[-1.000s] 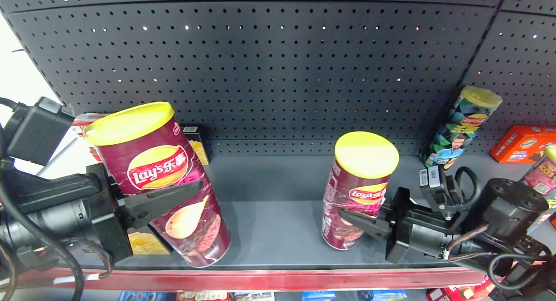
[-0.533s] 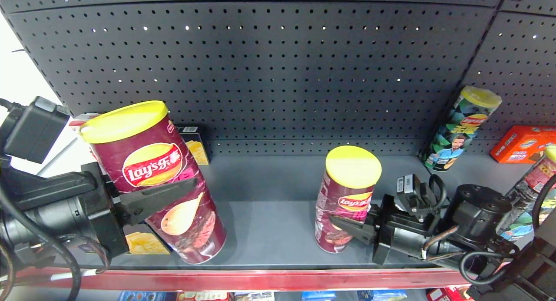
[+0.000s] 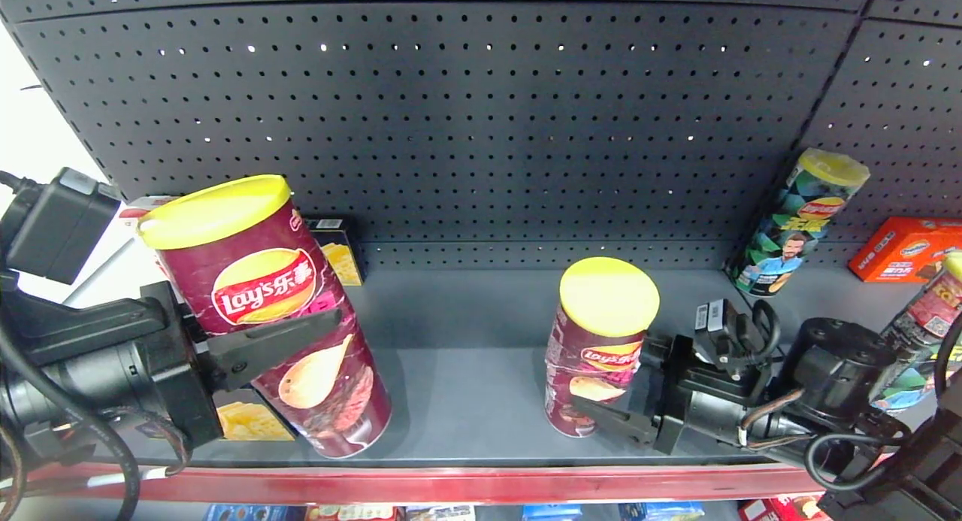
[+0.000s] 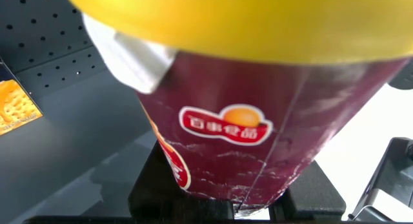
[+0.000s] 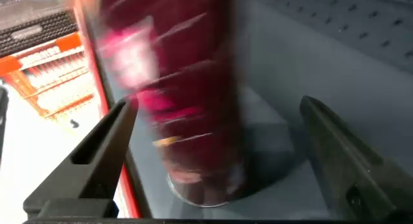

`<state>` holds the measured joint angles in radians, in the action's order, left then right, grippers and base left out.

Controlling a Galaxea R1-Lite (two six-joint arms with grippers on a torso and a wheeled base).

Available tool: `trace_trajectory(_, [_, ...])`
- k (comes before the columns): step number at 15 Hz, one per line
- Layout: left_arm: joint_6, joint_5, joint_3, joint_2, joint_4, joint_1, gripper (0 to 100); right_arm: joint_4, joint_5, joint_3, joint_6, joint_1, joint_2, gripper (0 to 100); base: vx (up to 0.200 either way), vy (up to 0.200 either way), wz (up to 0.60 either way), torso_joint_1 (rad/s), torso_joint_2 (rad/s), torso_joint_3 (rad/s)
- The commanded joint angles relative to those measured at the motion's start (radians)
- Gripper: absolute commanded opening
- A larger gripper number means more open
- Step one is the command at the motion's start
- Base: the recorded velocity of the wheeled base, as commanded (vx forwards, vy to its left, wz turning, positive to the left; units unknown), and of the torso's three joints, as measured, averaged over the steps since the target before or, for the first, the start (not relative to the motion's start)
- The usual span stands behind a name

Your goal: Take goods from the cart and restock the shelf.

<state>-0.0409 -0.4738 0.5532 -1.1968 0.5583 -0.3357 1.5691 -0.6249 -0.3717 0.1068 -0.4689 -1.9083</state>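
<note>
Nearest, along the shelf's red lip, the left gripper pinches the left can around its middle, coming at it from the left. The can's long axis runs close to upright, with the yellow lid leaning out to the left, though part of that lean may come from the view. Its base sits at the front edge of the shelf, and I cannot tell whether it rests there or hangs just above. A yellow box lies under the gripper.

A little deeper and to the right, the right can stands upright on the shelf. The right gripper has its fingers spread wide to either side of the can, low on its body. The wrist view shows a gap on both sides, so nothing is gripped.

This is the relation that matters: the right can sits between the fingers, ahead of the palm. The gripper's way out is probably straight back along its own fingers, since any sideways drift would knock the can. The right arm is nearer the bare shelf between the two cans.

Farther back are small boxes, a green can and an orange box, against the pegboard.
</note>
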Motion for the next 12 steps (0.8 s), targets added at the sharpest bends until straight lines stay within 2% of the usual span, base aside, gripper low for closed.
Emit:
trace_trajectory(1, [-0.001, -0.002, 0.001, 0.0, 0.0, 0.0, 0, 0.002, -0.001, 0.025, -0.004, 0.006, 0.08, 100, 0.0, 0.0, 0.0, 0.0, 0.0, 0.0])
trace_trajectory(5, [-0.001, -0.002, 0.001, 0.002, 0.0, -0.003, 0, 0.002, 0.004, 0.168, -0.05, 0.007, 0.305, 100, 0.0, 0.0, 0.0, 0.0, 0.0, 0.0])
trace_trajectory(7, [-0.001, -0.002, 0.001, 0.002, 0.0, -0.005, 0, 0.002, 0.077, 0.249, -0.067, 0.007, 0.434, 100, 0.0, 0.0, 0.0, 0.0, 0.0, 0.0])
trace_trajectory(10, [-0.001, -0.002, 0.001, 0.01, 0.0, -0.008, 0, 0.002, 0.1, 0.358, -0.067, 0.015, 0.598, 100, 0.0, 0.0, 0.0, 0.0, 0.0, 0.0])
trace_trajectory(11, [0.001, -0.002, 0.001, 0.01, 0.0, -0.011, 0, -0.121, 0.116, 0.37, -0.065, 0.056, 0.721, 100, 0.0, 0.0, 0.0, 0.0, 0.0, 0.0])
trace_trajectory(12, [0.001, -0.002, 0.001, 0.011, 0.0, -0.011, 0, -0.182, 0.12, 0.366, -0.065, 0.069, 0.769, 100, 0.0, 0.0, 0.0, 0.0, 0.0, 0.0])
